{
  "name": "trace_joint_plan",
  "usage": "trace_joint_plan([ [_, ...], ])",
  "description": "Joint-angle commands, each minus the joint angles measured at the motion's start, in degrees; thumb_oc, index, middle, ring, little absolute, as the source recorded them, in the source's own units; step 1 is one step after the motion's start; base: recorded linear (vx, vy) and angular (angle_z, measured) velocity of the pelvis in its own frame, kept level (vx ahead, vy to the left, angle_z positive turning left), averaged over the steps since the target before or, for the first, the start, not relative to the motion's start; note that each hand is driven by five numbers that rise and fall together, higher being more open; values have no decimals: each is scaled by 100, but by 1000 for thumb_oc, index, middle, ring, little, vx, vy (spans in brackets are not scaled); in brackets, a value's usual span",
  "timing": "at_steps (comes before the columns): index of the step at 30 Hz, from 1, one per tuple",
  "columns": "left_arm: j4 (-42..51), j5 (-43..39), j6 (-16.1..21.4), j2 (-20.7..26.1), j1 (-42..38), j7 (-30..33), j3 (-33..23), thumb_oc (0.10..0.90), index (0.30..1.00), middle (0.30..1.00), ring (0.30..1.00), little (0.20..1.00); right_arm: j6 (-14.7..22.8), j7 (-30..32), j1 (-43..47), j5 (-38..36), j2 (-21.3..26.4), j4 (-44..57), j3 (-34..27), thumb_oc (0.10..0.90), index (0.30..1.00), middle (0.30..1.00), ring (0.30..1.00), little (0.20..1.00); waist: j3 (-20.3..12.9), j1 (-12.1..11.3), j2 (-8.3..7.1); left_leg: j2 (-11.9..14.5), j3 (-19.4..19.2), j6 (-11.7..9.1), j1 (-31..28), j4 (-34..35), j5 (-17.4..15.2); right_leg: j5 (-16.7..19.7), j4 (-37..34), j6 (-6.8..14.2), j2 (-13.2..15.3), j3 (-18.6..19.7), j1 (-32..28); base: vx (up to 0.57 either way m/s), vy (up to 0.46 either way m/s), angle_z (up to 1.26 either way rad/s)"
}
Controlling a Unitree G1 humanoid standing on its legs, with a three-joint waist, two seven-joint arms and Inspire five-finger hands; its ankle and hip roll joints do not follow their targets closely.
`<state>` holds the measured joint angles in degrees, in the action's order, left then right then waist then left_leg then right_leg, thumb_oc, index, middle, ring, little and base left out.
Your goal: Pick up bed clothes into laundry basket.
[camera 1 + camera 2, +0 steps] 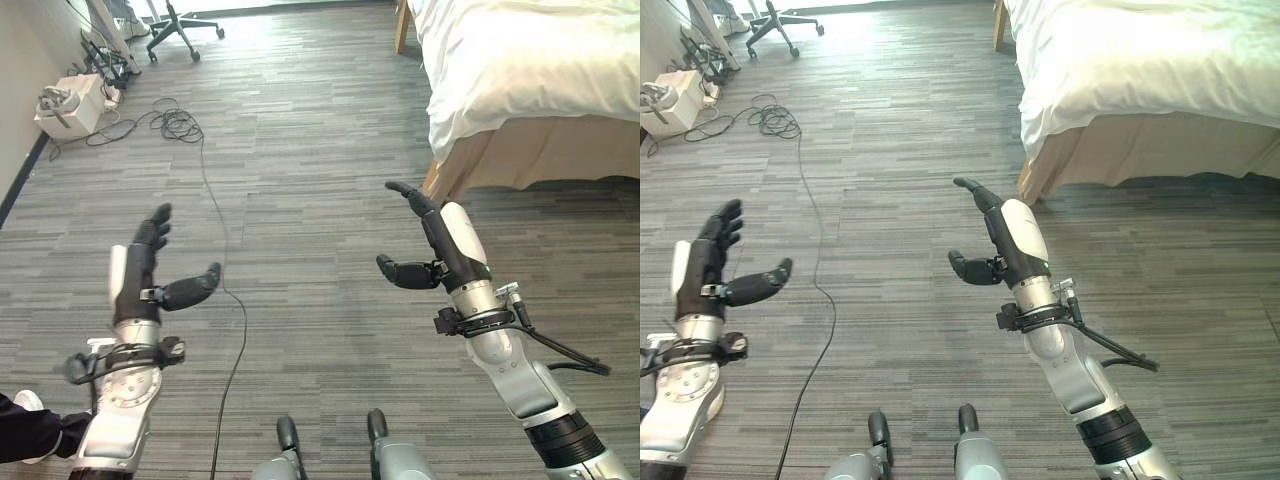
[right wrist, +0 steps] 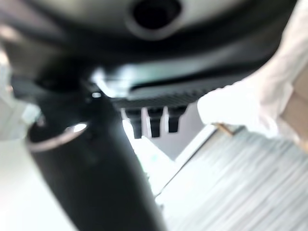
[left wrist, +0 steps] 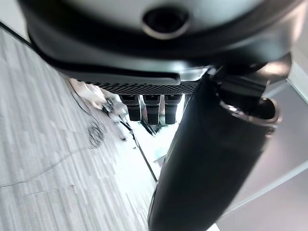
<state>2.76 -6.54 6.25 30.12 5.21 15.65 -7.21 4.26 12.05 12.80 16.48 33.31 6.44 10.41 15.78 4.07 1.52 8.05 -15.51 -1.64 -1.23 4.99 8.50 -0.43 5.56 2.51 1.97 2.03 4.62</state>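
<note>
While our left hand (image 1: 140, 272) and right hand (image 1: 440, 250) hover released, empty, we list: white bedding (image 1: 520, 60) on bed; approach squarely.

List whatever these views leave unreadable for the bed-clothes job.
- Bed: cut off by the head views' top and right edges, so how far the white bed clothes reach is unknown.
- Right wrist view: the white bedding there is blurred.
- Both the left hand and the right hand are open and hold nothing.
</note>
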Motion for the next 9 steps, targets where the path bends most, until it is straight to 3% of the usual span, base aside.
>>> trace_joint_plan([
  [1,275,409,410,405,-114,-87,-44,800,900,900,900,900,230,301,114,242,163,204,-387,800,900,900,900,900,-852,227,-294,352,-133,-495,-51,1,-537,92,-892,583,685,-54,-384,29,-62,-13],
  [9,318,549,415,509,148,-59,-355,800,900,900,900,900,132,288,-273,341,286,107,-691,800,900,900,900,900,-953,225,-246,461,-109,-590,-97,1,-470,91,-1026,562,657,-208,-561,18,-21,-9],
])
